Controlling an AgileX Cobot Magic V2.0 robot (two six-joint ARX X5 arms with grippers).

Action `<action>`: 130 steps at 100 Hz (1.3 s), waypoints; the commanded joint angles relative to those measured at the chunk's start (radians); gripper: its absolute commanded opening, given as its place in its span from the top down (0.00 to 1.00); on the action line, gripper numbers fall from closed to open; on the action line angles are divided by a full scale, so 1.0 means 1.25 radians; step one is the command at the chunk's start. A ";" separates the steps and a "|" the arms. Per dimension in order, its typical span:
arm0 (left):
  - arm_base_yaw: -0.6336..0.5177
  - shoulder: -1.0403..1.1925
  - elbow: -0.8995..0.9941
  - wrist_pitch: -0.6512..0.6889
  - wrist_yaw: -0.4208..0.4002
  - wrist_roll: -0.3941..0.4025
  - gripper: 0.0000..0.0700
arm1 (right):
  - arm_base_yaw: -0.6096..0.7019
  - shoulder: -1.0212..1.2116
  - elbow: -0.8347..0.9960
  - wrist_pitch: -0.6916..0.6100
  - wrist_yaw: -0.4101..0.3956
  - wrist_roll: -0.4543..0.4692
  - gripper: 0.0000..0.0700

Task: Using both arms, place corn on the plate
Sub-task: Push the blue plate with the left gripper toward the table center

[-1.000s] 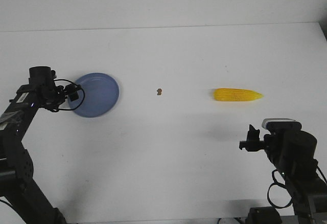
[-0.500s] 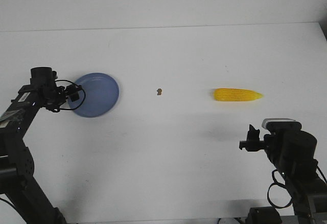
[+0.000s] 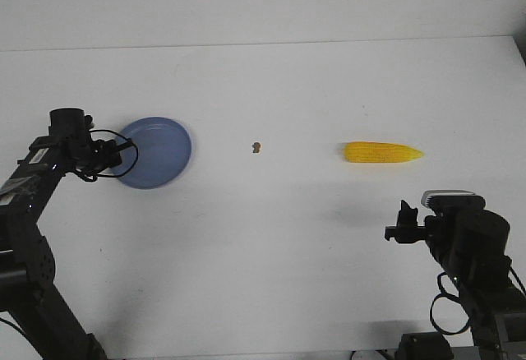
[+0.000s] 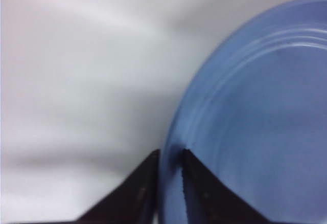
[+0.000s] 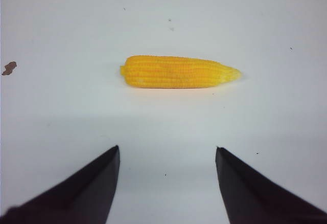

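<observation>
while one corn lies flat, left gripper pinches one plate rim.

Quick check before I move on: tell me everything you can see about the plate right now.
The plate is round, shallow, matte periwinkle blue, with concentric ridges inside a slightly raised rim. It is empty, on the table's left side. The left gripper is shut on its left edge, one finger each side of the rim.
</observation>
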 commanded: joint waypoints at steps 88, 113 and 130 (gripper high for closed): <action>-0.184 -0.197 -0.080 0.009 0.298 0.003 0.99 | 0.000 0.002 0.012 0.008 -0.003 0.010 0.43; -0.348 -0.196 -0.162 0.043 0.298 0.000 0.99 | 0.000 0.002 0.012 0.008 -0.002 0.010 0.43; -0.416 -0.196 -0.215 0.045 0.294 0.004 0.99 | 0.000 0.002 0.012 0.008 -0.002 0.010 0.43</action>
